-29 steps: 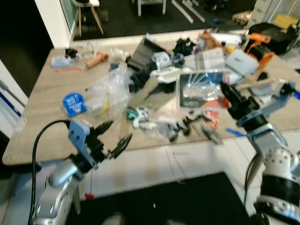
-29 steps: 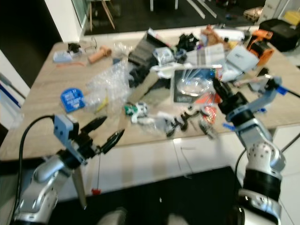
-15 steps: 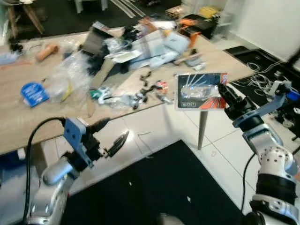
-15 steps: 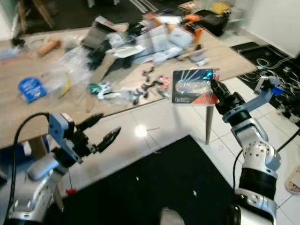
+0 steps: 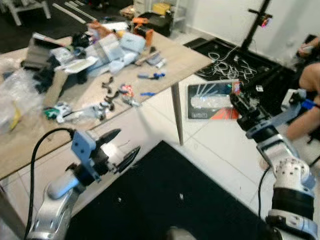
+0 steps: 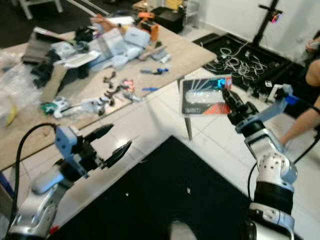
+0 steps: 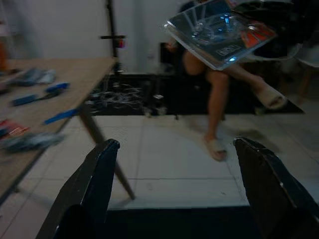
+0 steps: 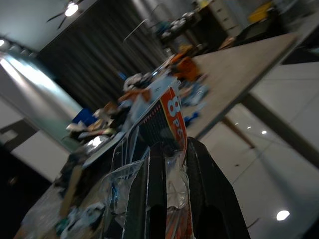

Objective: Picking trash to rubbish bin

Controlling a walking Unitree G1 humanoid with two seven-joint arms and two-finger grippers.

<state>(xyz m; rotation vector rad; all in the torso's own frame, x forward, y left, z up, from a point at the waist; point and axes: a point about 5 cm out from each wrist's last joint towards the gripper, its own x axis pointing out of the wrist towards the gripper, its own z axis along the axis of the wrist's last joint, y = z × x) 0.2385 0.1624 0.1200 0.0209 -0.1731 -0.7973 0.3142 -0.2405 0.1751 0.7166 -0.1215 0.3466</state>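
Observation:
My right gripper (image 5: 236, 100) is shut on a clear plastic blister pack (image 5: 210, 101) with a dark card and an orange-red corner, holding it up flat over the white tile floor, right of the table's corner. The pack (image 8: 149, 142) is pinched between the two black fingers in the right wrist view, and it hangs high in the left wrist view as the blister pack (image 7: 219, 31). My left gripper (image 5: 121, 147) is open and holds nothing, low at the front over the dark mat. More trash (image 5: 100, 105) lies scattered on the wooden table (image 5: 185, 60).
The table's leg (image 5: 176, 115) stands between the grippers. A dark mat (image 5: 170, 200) covers the floor in front. Cables (image 5: 235, 65) and a black stand (image 5: 255, 25) lie beyond the table. A person's legs (image 7: 214, 104) and arm (image 5: 305, 75) are on the right.
The whole view has swung right, so the table has slid to the left. My right gripper still holds the pack. A person and cables have come into view.

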